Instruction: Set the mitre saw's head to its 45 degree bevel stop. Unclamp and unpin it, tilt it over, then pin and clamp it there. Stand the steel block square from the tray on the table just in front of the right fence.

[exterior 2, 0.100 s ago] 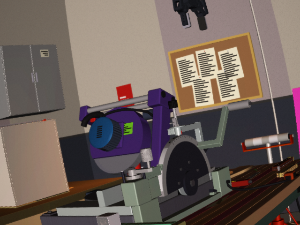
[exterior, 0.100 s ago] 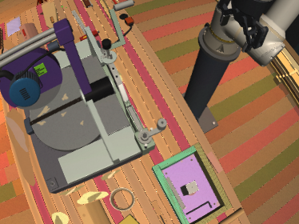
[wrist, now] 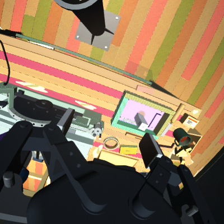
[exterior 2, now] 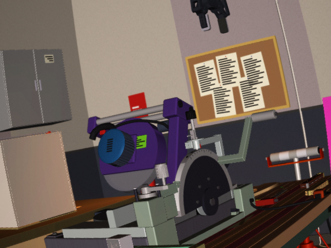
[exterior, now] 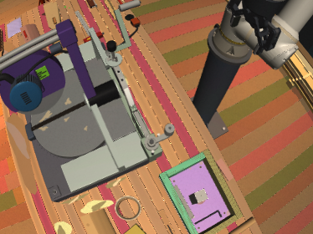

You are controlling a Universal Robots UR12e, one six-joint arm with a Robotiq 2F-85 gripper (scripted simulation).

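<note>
The steel block square (exterior: 199,196) (wrist: 140,120) lies inside the green-rimmed tray (exterior: 201,198) (wrist: 144,116) with a lilac floor, on the bench to the right of the mitre saw (exterior: 79,113) (exterior 2: 160,165). The saw's purple head (exterior 2: 131,149) stands upright beside the black bevel scale disc (exterior 2: 206,184), with a black knob (exterior 2: 190,114) at the top of the arm and a grey lever handle (exterior 2: 263,116) sticking out to the right. My gripper (exterior 2: 214,24) (wrist: 107,131) hangs high up to the right of the saw, open and empty.
The robot's dark pedestal (exterior: 217,79) stands beside the bench behind the tray. A tape ring (exterior: 127,207), wood offcuts and a green mug (wrist: 182,137) lie near the tray. A roller stand (exterior 2: 295,157) sits to the right.
</note>
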